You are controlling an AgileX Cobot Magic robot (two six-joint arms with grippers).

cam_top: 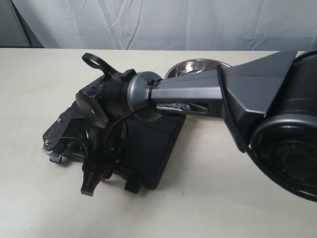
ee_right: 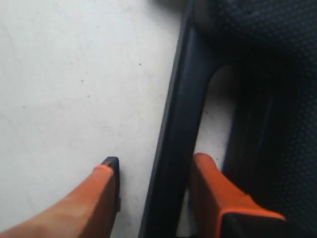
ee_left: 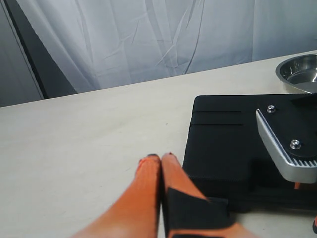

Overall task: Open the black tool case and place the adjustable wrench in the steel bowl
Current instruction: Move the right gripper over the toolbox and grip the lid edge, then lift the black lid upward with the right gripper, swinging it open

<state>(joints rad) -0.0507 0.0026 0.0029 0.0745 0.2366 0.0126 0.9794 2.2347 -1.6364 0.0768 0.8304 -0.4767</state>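
The black tool case (cam_top: pixel 158 148) lies flat on the table with its lid down, largely covered by my right arm (cam_top: pixel 188 91). In the right wrist view my right gripper (ee_right: pixel 156 161) stands open astride the case's handle bar (ee_right: pixel 183 99), with one fingertip (ee_right: pixel 110 166) over the table and the other finger (ee_right: pixel 205 171) in the handle cut-out. My left gripper (ee_left: pixel 161 157) is shut on nothing, well above the table beside a corner of the case (ee_left: pixel 218 144). The steel bowl (cam_top: pixel 198 65) (ee_left: pixel 299 72) sits behind the case. No adjustable wrench shows.
The pale table (cam_top: pixel 237 208) runs back to a white curtain (cam_top: pixel 163 22). A silver-edged part of the right gripper's body (ee_left: pixel 287 148) hangs over the case lid. The right arm's large base joint (cam_top: pixel 292 148) fills the right side of the exterior view.
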